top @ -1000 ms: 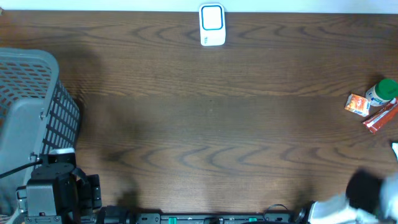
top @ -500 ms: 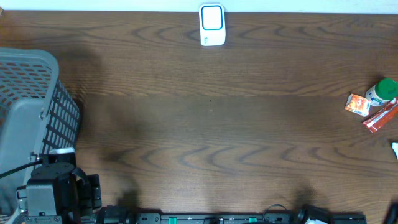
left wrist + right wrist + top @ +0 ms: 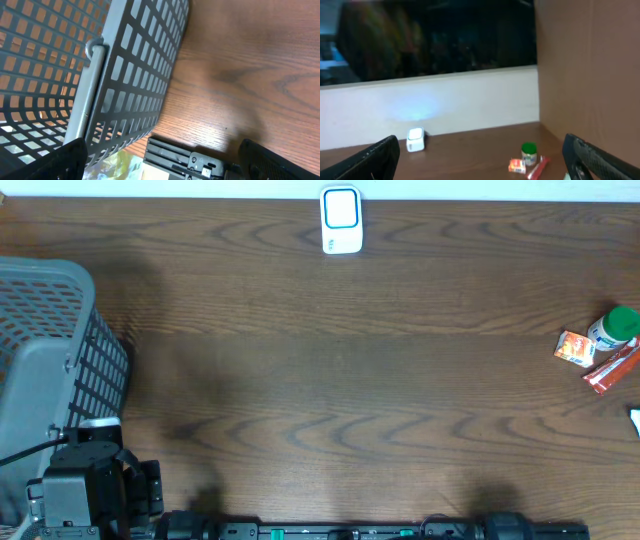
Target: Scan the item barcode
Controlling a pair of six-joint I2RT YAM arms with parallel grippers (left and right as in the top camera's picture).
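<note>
Released and empty: left claw (image 3: 160,152), beside the grey basket (image 3: 125,75) filling its frame's upper left; right claw (image 3: 480,150). Overhead: scanner (image 3: 341,220) top centre of worktop (image 3: 330,380); green-capped bottle (image 3: 615,327), orange packet (image 3: 575,347), red sachet (image 3: 612,370) clustered at right edge.

We're looking at a mock shop checkout, rigged on a test bench. Right by the left fingers (image 3: 55,162) stands a grey mesh shopping basket (image 3: 130,75) on a wood-grain table (image 3: 250,60). Far ahead between the right fingers (image 3: 367,162), a white barcode scanner (image 3: 415,139) sits against a pale wall (image 3: 445,100). Towards the right-hand finger we spot groceries: a green-capped bottle (image 3: 529,154), an orange packet (image 3: 517,166), a red stick pack (image 3: 538,168). Above the wall runs a dark panel (image 3: 435,37); a brown partition (image 3: 590,75) rises beyond that finger.
</note>
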